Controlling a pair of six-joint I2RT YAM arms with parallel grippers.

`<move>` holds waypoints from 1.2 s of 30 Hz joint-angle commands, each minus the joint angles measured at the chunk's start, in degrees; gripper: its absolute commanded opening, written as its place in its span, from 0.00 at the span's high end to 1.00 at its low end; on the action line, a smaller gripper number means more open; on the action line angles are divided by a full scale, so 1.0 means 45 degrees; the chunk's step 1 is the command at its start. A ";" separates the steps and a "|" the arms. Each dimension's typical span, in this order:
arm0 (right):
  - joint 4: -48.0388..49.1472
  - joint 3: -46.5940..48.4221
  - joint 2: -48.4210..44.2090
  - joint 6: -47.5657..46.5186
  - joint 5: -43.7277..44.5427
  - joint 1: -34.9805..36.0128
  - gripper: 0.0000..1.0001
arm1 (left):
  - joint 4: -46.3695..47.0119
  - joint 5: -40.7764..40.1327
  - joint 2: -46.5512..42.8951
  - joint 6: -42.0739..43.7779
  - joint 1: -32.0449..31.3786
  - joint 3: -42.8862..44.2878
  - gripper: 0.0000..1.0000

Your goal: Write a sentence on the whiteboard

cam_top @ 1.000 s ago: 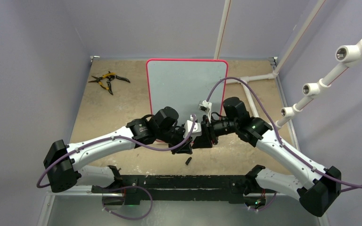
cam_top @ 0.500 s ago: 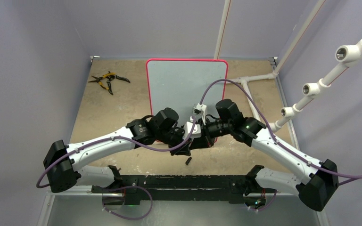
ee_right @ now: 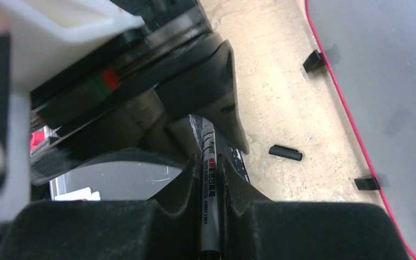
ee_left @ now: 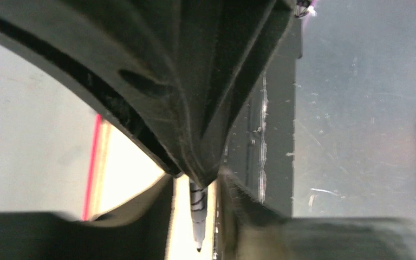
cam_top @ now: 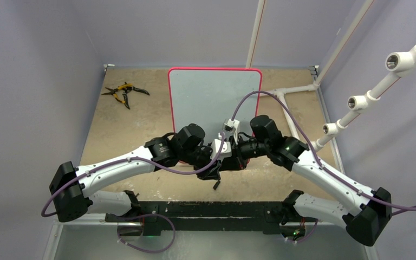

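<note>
Table: sandy-tan flat table (cam_top: 141, 124), carrying everything.
Whiteboard: large upright pale-grey rectangular whiteboard with a thin red rim (cam_top: 214, 97), standing mid-table toward the far side. Only the right wrist view shows its small black feet (ee_right: 314, 60).
Right pincer: right pincer (ee_right: 210, 216), just in front of the whiteboard's lower edge, clamped on the marker's barrel.
Left pincer: left pincer (ee_left: 192, 222), beside the right one. Its own camera shows it narrowly parted, with pale gaps either side of the marker.
Pliers: yellow-and-black metal pliers (cam_top: 123, 92), well left of the whiteboard, seen only from overhead.
Marker: slim white-barrelled marker with black print (ee_right: 208, 162), before the whiteboard. Its dark tip shows only in the left wrist view.
Cap: small black plastic cap (cam_top: 216, 185), on the table in front of the whiteboard.
</note>
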 commanded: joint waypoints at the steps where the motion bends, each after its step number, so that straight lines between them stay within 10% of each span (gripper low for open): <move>1: 0.0549 0.0611 -0.1034 0.0382 0.0822 0.0141 1.00 | 0.0795 -0.1068 -0.0855 -0.0335 0.0406 0.0133 0.45; 24: 0.3667 0.0439 -0.4240 0.1607 0.5048 0.0141 1.00 | -0.1306 -0.7378 -0.2346 -0.0628 0.1990 0.5929 0.34; 36: 0.8089 -0.1538 -0.5246 0.2449 0.5437 0.0141 1.00 | 0.0020 -0.4165 -0.0029 -0.2598 0.6725 0.8416 0.33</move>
